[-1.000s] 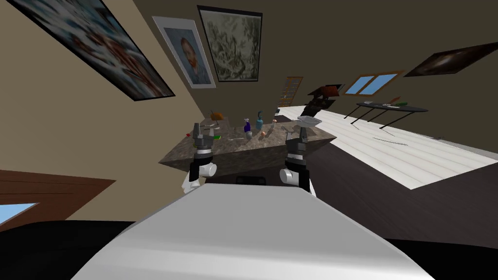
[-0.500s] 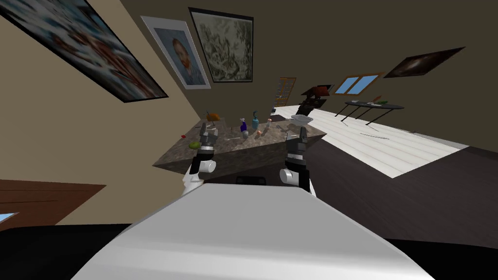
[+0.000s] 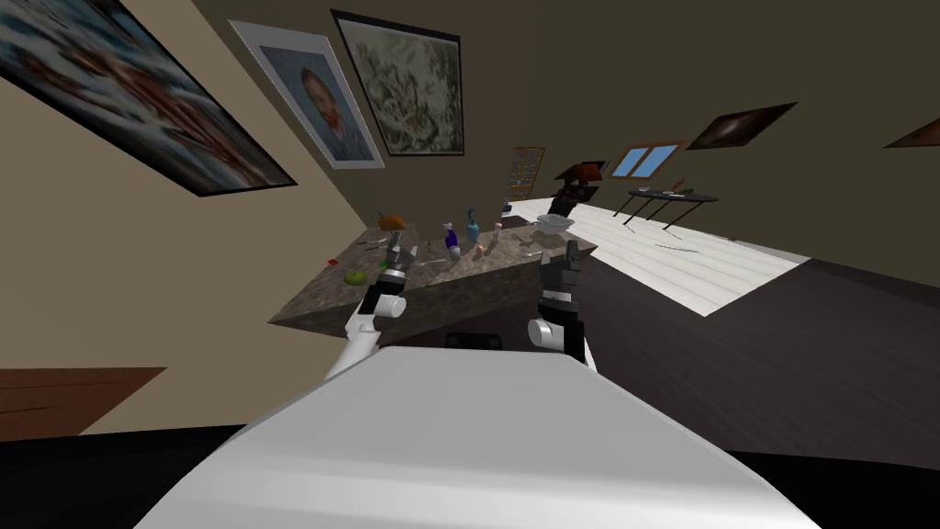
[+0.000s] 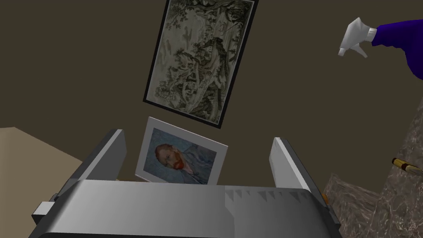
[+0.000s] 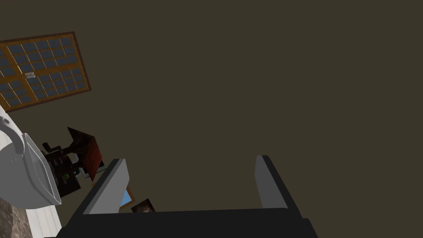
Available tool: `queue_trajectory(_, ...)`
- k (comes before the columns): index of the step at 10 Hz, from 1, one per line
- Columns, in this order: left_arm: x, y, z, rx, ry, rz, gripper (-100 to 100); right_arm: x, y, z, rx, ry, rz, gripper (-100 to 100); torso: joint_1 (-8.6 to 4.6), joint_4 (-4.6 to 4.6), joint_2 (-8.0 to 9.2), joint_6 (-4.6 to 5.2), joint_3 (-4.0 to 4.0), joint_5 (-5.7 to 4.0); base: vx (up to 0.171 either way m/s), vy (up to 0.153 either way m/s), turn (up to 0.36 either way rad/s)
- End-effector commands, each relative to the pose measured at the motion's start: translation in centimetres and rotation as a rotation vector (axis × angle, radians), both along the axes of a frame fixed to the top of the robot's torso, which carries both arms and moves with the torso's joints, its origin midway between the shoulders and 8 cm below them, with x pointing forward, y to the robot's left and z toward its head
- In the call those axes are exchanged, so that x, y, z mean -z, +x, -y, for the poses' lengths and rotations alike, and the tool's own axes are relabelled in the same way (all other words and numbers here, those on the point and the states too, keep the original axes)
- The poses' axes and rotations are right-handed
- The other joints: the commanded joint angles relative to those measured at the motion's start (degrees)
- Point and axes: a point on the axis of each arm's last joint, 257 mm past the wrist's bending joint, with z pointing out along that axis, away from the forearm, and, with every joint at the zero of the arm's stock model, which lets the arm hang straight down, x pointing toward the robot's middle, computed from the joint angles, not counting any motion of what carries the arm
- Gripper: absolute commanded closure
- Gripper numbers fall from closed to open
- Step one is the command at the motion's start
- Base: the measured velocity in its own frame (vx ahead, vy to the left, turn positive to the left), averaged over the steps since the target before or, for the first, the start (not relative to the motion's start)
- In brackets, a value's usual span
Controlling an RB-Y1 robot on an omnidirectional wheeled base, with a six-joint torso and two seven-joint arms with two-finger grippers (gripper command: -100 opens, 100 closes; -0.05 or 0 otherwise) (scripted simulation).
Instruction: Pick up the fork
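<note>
A thin pale utensil [image 3: 431,263], the likely fork, lies on the marble counter [image 3: 312,298] just right of my left gripper [image 3: 395,250]. In the left wrist view that gripper [image 4: 197,136] is open and empty, raised above the counter's near part and tilted up toward the wall. The purple spray bottle [image 4: 392,37] and a counter edge [image 4: 396,198] show beside it. My right gripper [image 3: 569,253] hovers at the counter's right end, near a pale bowl [image 3: 554,221]. Its fingers stand open around nothing in the right wrist view [image 5: 191,159].
On the counter stand a purple spray bottle [image 3: 451,239], a teal bottle [image 3: 473,225], an orange object [image 3: 392,221] and a green item [image 3: 353,275]. A dark-and-gold handle [image 4: 402,165] lies on the marble. A black table [image 3: 675,196] stands far right.
My view has swung, sliding the counter and pictures left. My left arm has stretched forward and right over the counter. The right arm holds its pose.
</note>
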Motion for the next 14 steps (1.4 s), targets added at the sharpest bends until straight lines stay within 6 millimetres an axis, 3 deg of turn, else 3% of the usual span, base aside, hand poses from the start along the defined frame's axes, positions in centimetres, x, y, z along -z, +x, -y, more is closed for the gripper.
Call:
queue_trajectory(1,1.1,0.9,0.1,0.009,-0.003,-0.045,-100,0.0,0.0,0.0,0.0,0.0,0.0,0,0.0,0.0,0.0,0.0,0.0,0.0,-0.036,-0.033,-0.09)
queue_trajectory(4,3.3,3.7,-0.7,0.038,-0.01,-0.159,-100,0.0,0.0,0.0,0.0,0.0,0.0,0,0.02,0.0,-0.02,-0.04,-0.01,0.0,-0.034,-0.045,-0.143)
queue_trajectory(6,3.8,3.9,-0.7,0.036,-0.009,-0.18,-100,0.0,0.0,0.0,0.0,0.0,0.0,0,0.01,0.0,-0.02,-0.05,-0.01,0.0,-0.017,-0.027,-0.04)
queue_trajectory(9,6.0,6.4,-2.1,0.047,-0.016,-0.295,-100,0.0,0.0,0.0,0.0,0.0,0.0,0,0.08,-0.01,-0.05,-0.06,-0.03,0.02,-0.02,-0.03,-0.156)
queue_trajectory(14,9.8,8.5,-4.2,0.032,-0.021,-0.476,-100,0.0,0.0,0.0,0.0,0.0,0.0,0,0.09,-0.01,-0.09,-0.02,-0.04,0.02,-0.015,-0.024,-0.126)
